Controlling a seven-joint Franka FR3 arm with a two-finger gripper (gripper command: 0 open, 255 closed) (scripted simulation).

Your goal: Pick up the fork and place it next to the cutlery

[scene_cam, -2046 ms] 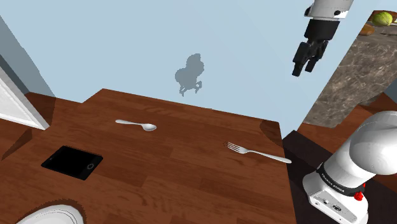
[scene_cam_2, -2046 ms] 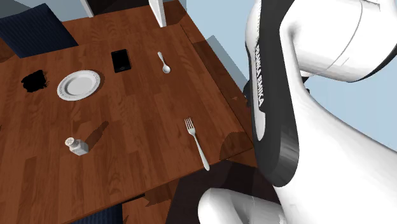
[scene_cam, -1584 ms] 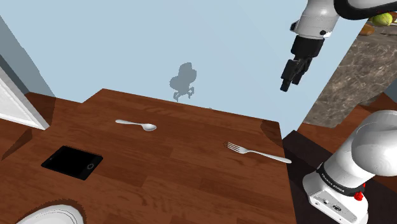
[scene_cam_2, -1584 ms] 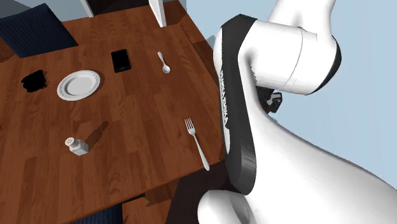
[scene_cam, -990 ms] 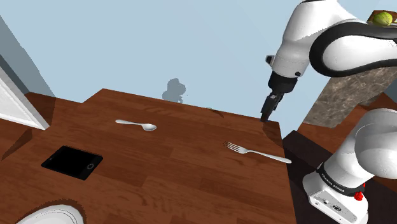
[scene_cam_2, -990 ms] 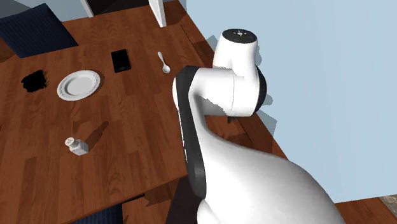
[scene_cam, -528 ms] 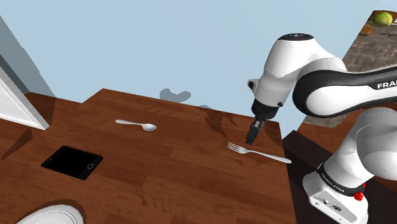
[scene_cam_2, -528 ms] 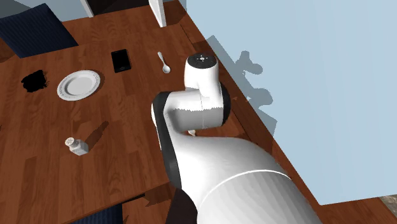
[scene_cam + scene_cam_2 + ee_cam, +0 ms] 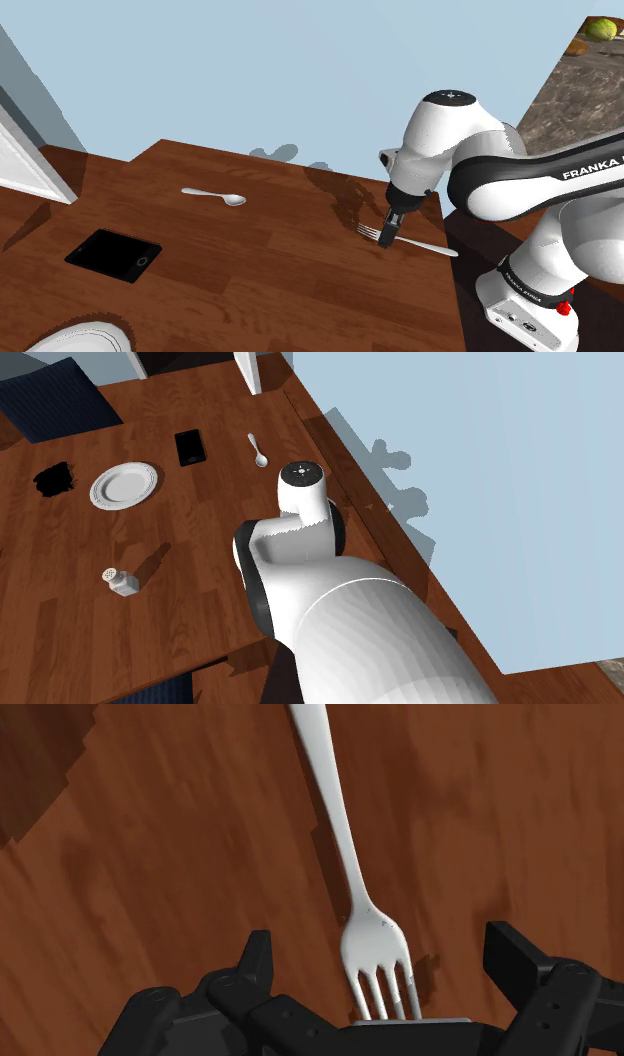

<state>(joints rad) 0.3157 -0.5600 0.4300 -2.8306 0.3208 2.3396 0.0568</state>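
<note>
Plainly slender silvery fork [image 9: 351, 872], woodgrain tabletop [image 9: 150, 854]

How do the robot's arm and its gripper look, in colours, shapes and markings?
The arm has rounded white shells with dark bands at the joints; one dark band carries white FRANKA lettering. The gripper is all black, with two blocky, angular fingers.

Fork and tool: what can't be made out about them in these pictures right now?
Wrist view: the tine tips of the fork are hidden behind the black body of the tool; the handle end is cut off by the picture's edge.
Shoulder view: the tool covers part of the fork; any contact is too small to tell.
Second exterior view: the white arm hides the stretch of table where the fork lies.
</note>
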